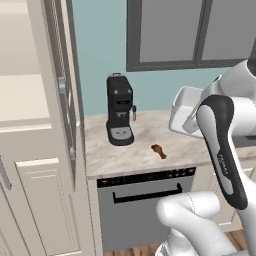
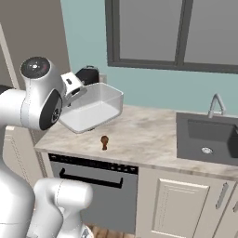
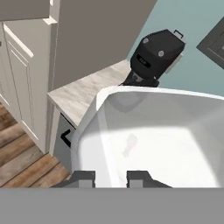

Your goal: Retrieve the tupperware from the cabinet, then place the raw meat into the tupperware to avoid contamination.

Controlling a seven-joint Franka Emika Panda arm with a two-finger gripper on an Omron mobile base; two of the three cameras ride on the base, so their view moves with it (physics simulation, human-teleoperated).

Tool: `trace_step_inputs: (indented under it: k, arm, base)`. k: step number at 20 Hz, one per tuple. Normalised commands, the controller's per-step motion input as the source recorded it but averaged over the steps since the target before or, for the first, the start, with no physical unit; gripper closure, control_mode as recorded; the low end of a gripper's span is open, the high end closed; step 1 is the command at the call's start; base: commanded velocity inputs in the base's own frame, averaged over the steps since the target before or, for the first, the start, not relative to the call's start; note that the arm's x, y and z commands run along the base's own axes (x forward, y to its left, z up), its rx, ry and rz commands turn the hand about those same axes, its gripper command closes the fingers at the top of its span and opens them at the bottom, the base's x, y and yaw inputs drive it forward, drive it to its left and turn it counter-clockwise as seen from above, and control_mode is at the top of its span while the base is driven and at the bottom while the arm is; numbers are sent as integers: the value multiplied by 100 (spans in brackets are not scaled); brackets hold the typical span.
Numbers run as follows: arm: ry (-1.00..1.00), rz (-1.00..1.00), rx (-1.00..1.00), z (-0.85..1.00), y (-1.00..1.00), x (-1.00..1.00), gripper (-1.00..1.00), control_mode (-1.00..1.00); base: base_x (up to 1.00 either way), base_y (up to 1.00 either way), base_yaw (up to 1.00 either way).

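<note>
The tupperware, a white lidless tub, hangs in the air over the left part of the counter. My gripper is shut on its near rim, one finger inside the wall and one outside. In the left base view the tupperware sits partly behind my forearm. The raw meat, a small reddish-brown lump, lies on the marble counter near its front edge, below and in front of the tub; it also appears from the right. The beige cabinet stands at the left with a door swung open, edge-on.
A black coffee machine stands at the back of the counter beside the cabinet, just behind the tub. A dishwasher sits under the counter. A dark sink with a faucet lies to the right.
</note>
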Motion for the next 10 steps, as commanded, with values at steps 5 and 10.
trace_step_inputs:
  k: [5,10]
  arm:
    - [0,0,0,0,0,0,100,100]
    - [0,0,0,0,0,0,100,100]
  base:
    - [24,-26,-8]
    - [29,-14,-12]
